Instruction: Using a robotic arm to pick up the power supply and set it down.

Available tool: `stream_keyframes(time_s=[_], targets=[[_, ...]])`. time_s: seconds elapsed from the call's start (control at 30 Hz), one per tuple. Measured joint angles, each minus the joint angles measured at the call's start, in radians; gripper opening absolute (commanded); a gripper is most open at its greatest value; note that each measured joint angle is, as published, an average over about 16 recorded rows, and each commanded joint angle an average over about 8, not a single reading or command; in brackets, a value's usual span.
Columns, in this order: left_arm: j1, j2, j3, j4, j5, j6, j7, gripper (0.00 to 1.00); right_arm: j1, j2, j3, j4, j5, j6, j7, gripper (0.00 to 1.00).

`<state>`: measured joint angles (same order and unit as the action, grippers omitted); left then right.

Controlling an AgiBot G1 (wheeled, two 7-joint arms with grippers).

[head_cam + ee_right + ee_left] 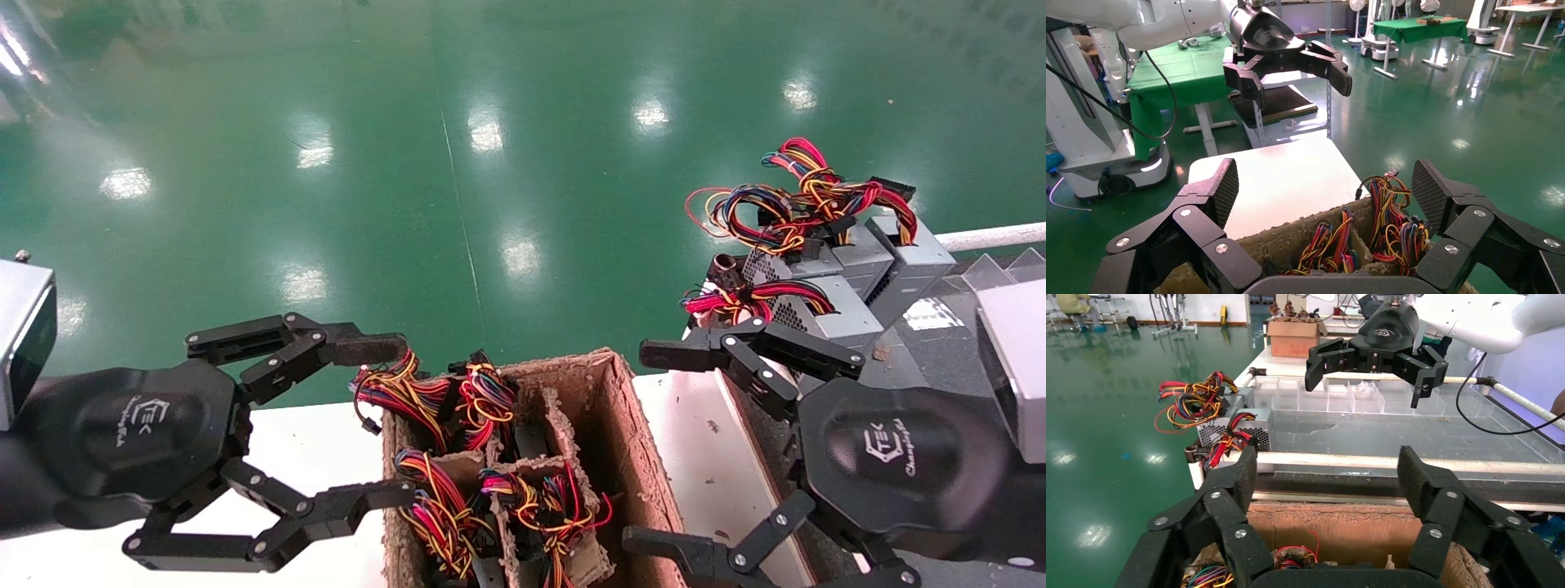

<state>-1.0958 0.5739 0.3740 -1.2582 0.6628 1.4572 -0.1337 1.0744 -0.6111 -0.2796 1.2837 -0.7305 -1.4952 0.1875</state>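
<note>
The power supply (850,255) is a grey metal box on the right-hand conveyor tray, apart from both grippers. Its loose red, yellow, blue and black wire bundle with black plugs spills over its top. The left wrist view shows that power supply (1196,401) at the tray's left corner. My right gripper (645,445) hangs open and empty over the gap between the cardboard box (621,425) and the tray, nearer me than the power supply. Open and empty too, my left gripper (388,420) sits at the box's left side.
The cardboard box has dividers and holds several wired units (458,490). A second grey unit (784,310) with a tidy red bundle stands beside the power supply. A white table (327,433) carries the box. The tray's white rail (989,237) runs along its far edge. Green floor lies beyond.
</note>
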Motion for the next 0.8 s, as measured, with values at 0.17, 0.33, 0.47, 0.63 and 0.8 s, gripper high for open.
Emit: stream_keyframes(time_s=[0.17, 0.33, 0.47, 0.63, 0.8], targets=[[0.000, 0.000, 0.000, 0.000, 0.000, 0.000, 0.000, 0.00, 0.000, 0.000, 0.000, 0.000, 0.000, 0.000, 0.000, 1.00], [0.000, 0.000, 0.000, 0.000, 0.000, 0.000, 0.000, 0.00, 0.000, 0.000, 0.000, 0.000, 0.000, 0.000, 0.000, 1.00], [0.000, 0.000, 0.000, 0.000, 0.000, 0.000, 0.000, 0.00, 0.000, 0.000, 0.000, 0.000, -0.001, 0.000, 0.000, 1.00], [0.000, 0.000, 0.000, 0.000, 0.000, 0.000, 0.000, 0.00, -0.001, -0.001, -0.006, -0.003, -0.011, 0.005, 0.004, 1.00], [0.000, 0.000, 0.000, 0.000, 0.000, 0.000, 0.000, 0.00, 0.003, -0.006, -0.024, -0.004, -0.044, 0.015, 0.017, 1.00]])
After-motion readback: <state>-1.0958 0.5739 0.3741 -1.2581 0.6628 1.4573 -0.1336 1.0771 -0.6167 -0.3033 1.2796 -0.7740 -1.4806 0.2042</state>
